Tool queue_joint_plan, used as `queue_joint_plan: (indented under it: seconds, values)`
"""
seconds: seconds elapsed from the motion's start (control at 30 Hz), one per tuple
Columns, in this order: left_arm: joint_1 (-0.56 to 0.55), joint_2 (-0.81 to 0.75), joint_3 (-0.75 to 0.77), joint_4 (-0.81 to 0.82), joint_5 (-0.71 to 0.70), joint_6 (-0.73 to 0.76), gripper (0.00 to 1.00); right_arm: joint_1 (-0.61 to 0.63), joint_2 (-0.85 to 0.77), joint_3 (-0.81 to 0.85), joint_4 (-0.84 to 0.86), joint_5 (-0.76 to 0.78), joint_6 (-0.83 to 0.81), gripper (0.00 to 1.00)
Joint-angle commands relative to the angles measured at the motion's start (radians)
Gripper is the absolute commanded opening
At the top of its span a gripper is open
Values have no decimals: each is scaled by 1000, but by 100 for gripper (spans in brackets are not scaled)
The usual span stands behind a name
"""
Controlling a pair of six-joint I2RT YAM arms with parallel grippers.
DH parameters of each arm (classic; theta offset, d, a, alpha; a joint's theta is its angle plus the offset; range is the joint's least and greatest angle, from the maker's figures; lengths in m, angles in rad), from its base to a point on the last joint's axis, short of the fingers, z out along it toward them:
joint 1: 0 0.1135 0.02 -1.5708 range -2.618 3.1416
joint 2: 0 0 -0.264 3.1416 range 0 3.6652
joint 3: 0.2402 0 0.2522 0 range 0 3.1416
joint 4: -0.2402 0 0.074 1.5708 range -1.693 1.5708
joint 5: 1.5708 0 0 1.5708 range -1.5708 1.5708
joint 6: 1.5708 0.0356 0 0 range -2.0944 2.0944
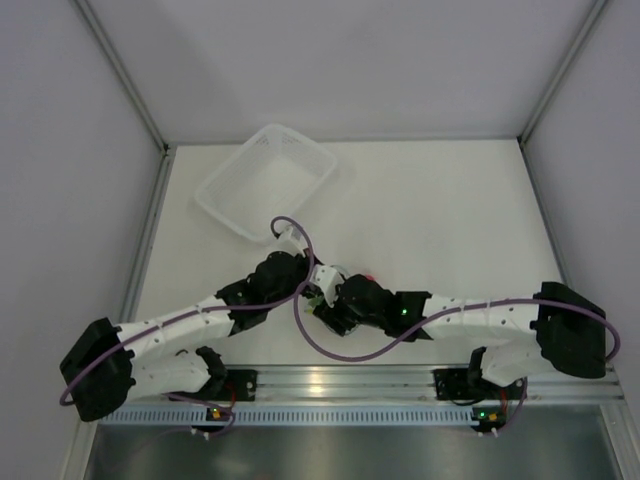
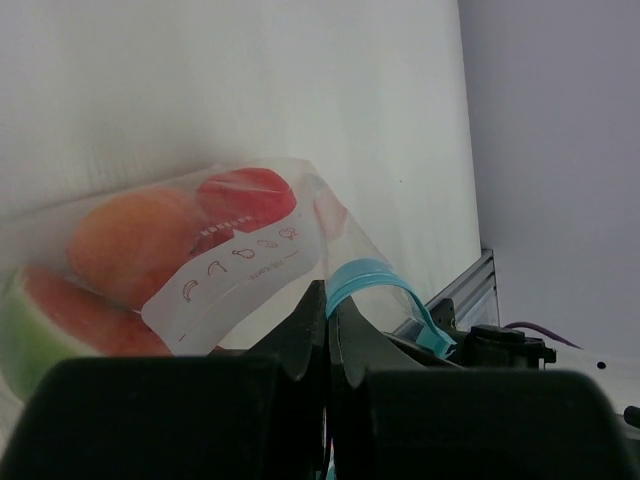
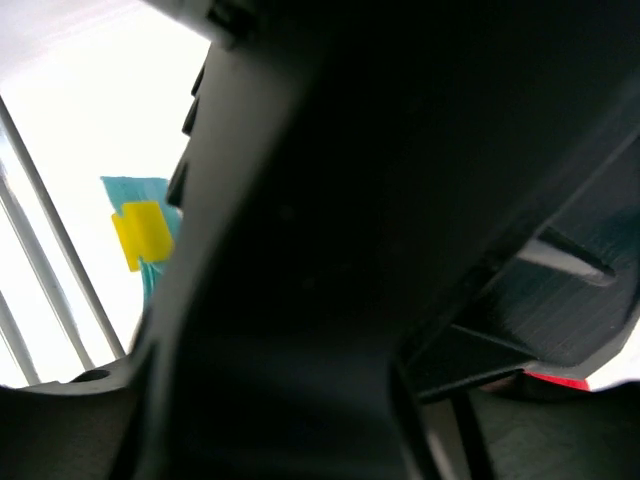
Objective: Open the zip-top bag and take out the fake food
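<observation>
The left arm [image 1: 170, 335] and right arm [image 1: 480, 318] had white shells, black joint housings and looping purple cables [image 1: 340, 352]. The left gripper [image 2: 326, 305] was matte black; a green light [image 1: 403, 313] glowed on the right wrist.

Fake food [image 2: 130, 240] in zip-top bag [image 2: 250, 275]; bag between left hand [image 2: 326, 310], right hand [image 1: 338, 300]; basket [image 1: 222, 196] behind, left.

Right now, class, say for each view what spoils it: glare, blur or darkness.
Top view: even light, sharp, glare on the rail. Left wrist: bag clear, left gripper dark and soft. Right wrist: mostly a dark blur, table washed out white.
</observation>
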Motion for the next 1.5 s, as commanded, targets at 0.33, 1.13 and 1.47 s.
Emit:
queue_joint_plan:
  seconds: [0.33,1.13,1.47]
  values:
    - [5,-10,-5,88,37,-14,0,12,99,67,-37,-106,89,64]
    - [21,-29,-41,86,52,-2,0,9,36,19,-64,308,191,57]
    - [26,-1,-21,88,100,13,0,-50,25,-24,-32,51,119,63]
